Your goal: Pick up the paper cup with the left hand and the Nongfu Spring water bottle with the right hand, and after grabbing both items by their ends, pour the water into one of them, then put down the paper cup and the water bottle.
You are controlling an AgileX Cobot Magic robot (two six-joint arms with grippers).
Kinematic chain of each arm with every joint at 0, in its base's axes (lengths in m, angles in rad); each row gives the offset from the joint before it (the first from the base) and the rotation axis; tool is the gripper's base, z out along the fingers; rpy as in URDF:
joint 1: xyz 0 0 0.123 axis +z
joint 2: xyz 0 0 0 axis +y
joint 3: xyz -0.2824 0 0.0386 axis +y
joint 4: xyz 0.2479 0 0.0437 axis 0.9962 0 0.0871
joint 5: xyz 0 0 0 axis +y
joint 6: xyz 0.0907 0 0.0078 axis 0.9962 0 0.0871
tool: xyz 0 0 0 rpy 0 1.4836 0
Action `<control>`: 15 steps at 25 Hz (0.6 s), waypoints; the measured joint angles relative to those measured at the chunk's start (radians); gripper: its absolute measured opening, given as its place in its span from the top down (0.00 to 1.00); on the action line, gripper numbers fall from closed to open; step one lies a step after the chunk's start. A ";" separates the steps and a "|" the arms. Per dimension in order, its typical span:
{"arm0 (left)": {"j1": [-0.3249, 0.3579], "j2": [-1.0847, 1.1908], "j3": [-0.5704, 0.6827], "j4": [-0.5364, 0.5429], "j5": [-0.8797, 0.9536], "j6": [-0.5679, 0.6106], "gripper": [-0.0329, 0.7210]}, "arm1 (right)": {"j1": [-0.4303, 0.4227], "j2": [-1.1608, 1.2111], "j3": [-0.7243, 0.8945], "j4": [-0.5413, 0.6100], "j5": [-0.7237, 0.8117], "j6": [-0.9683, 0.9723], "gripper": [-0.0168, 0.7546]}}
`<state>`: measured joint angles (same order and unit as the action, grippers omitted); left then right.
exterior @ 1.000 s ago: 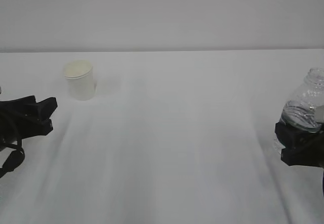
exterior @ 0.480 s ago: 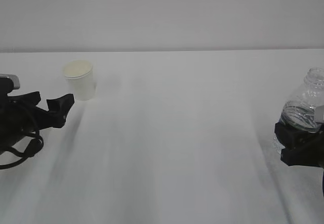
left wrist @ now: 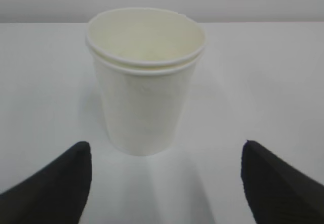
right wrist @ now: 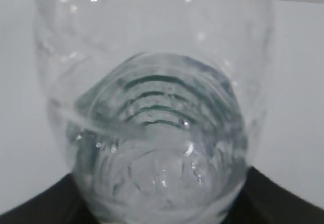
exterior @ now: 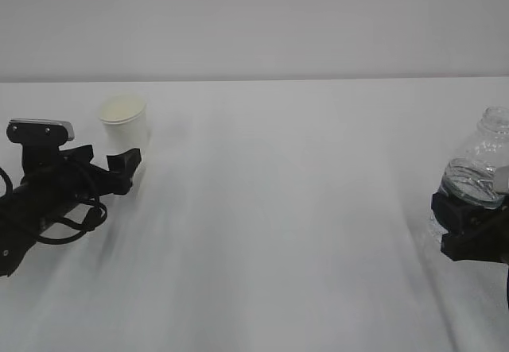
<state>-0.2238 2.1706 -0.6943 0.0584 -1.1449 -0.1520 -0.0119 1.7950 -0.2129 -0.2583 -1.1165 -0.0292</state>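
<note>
Reaching toward the paper cup [left wrist: 146,82], the left hand [left wrist: 162,183] had its jaws spread wide, not touching it, cup upright just ahead between them. Well to the cup's right, the right hand [exterior: 469,229] was clenched on the Nongfu Spring water bottle [exterior: 477,173]. Risk: approach off-centre & one jaw would tip the light cup.
</note>
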 joint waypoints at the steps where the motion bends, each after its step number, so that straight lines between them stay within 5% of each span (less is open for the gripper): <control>1: 0.000 0.009 -0.012 0.000 0.000 0.000 0.04 | 0.000 0.000 0.000 0.000 0.000 0.000 0.45; 15: 0.000 0.134 -0.147 0.000 0.000 0.000 0.05 | 0.000 0.000 0.000 0.000 0.000 -0.015 0.45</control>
<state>-0.2238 2.3050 -0.8412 0.0584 -1.1449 -0.1520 -0.0119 1.7950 -0.2129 -0.2583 -1.1165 -0.0439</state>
